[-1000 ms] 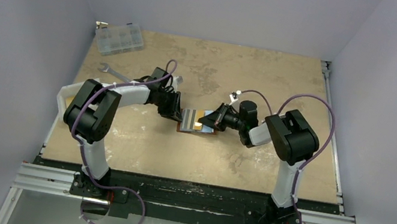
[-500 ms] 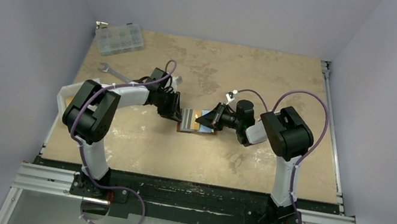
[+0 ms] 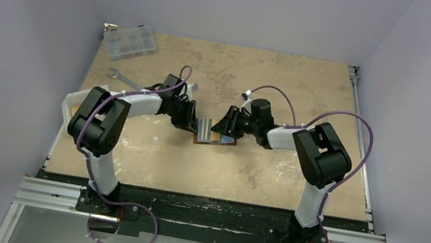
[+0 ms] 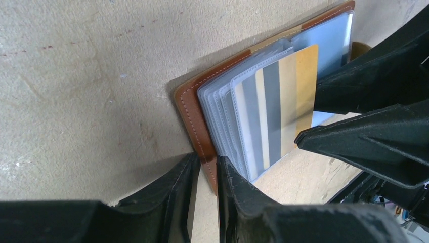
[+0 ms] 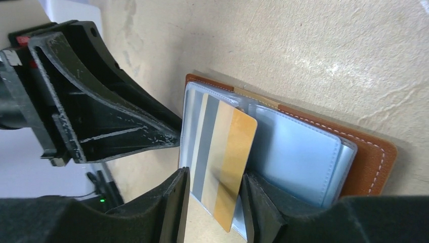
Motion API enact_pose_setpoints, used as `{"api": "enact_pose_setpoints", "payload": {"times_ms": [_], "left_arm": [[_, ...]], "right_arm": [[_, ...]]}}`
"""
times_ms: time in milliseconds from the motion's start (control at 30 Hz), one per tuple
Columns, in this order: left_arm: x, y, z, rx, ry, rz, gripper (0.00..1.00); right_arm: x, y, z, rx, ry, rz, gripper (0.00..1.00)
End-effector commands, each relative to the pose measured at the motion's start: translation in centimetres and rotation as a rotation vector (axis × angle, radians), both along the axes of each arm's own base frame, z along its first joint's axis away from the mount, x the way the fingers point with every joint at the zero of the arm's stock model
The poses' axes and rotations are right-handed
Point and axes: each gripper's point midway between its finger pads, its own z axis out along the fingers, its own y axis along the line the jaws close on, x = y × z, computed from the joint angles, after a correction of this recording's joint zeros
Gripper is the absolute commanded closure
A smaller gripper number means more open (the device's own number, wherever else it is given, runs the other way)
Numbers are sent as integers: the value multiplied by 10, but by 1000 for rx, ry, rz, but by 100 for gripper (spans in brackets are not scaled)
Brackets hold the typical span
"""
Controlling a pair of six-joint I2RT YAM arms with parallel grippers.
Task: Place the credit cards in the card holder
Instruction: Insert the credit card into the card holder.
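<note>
The card holder [image 3: 213, 137] lies open mid-table, brown leather [image 4: 188, 101] outside with clear sleeves inside. My left gripper [image 4: 207, 164] is shut on its stitched leather edge [image 5: 372, 157]. An orange-yellow credit card [image 5: 230, 162] with grey and cream stripes sits partly inside a clear sleeve [image 4: 298, 91], one end sticking out. My right gripper [image 5: 215, 177] is open, its jaws standing on either side of that card's free end with a gap on the left side. In the top view the left gripper [image 3: 193, 123] and right gripper [image 3: 224, 127] face each other across the holder.
A clear compartmented box [image 3: 129, 42] sits at the far left corner of the table. A silver wrench [image 3: 121, 77] lies beside my left arm. The black fingers [image 4: 374, 136] of the right gripper fill the right of the left wrist view.
My right gripper has opened and let go of the orange-yellow card, which stays in the sleeve. The right gripper has turned a little but stayed in place over the holder. The left gripper has not moved.
</note>
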Motion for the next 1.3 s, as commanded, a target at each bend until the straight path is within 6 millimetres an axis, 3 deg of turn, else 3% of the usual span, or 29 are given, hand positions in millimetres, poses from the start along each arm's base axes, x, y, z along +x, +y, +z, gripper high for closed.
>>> {"api": "enact_pose_setpoints", "payload": {"times_ms": [0, 167, 400, 600, 900, 1000, 1267], "left_arm": [[-36, 14, -36, 104, 124, -22, 76], [-34, 12, -34, 95, 123, -24, 76], [-32, 10, -32, 89, 118, -23, 76], [-30, 9, -31, 89, 112, -26, 76], [-31, -1, -31, 63, 113, -37, 76], [-31, -7, -30, 51, 114, -44, 76], [-21, -19, -23, 21, 95, -53, 76]], "right_arm": [[-2, -23, -18, -223, -28, 4, 51], [-3, -10, -15, -302, -67, 42, 50], [-15, 17, -5, -328, -177, 169, 39], [-9, -3, -3, -451, -286, 200, 30], [-24, 48, 4, -388, -377, 304, 28], [-24, 50, 13, -390, -406, 283, 28], [-33, 56, 10, -450, -509, 363, 27]]}}
